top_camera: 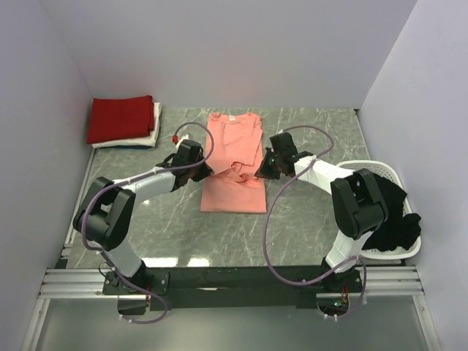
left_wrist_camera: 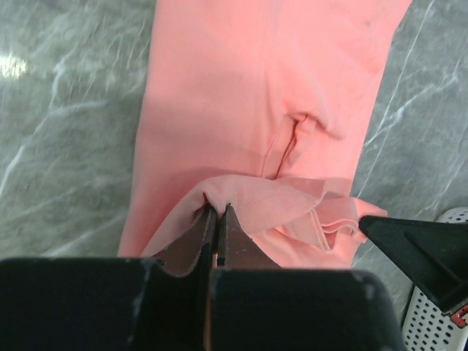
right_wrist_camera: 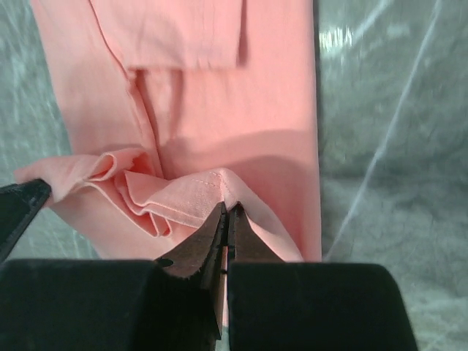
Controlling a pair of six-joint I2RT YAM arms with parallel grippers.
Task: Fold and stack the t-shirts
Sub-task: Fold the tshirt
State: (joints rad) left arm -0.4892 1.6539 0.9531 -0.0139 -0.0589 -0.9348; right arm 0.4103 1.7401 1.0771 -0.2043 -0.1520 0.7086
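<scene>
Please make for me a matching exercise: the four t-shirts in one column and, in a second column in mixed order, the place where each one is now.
Column A
1. salmon-pink t-shirt
2. deep red t-shirt
3. white t-shirt
4. black t-shirt

Column B
a. in the white basket on the right
b. folded, far left corner, lying on top of another shirt
c. directly under the deep red one
d. middle of the table, pinched by the left claw and the right claw

Pairs: 1-d, 2-b, 3-c, 4-a
</scene>
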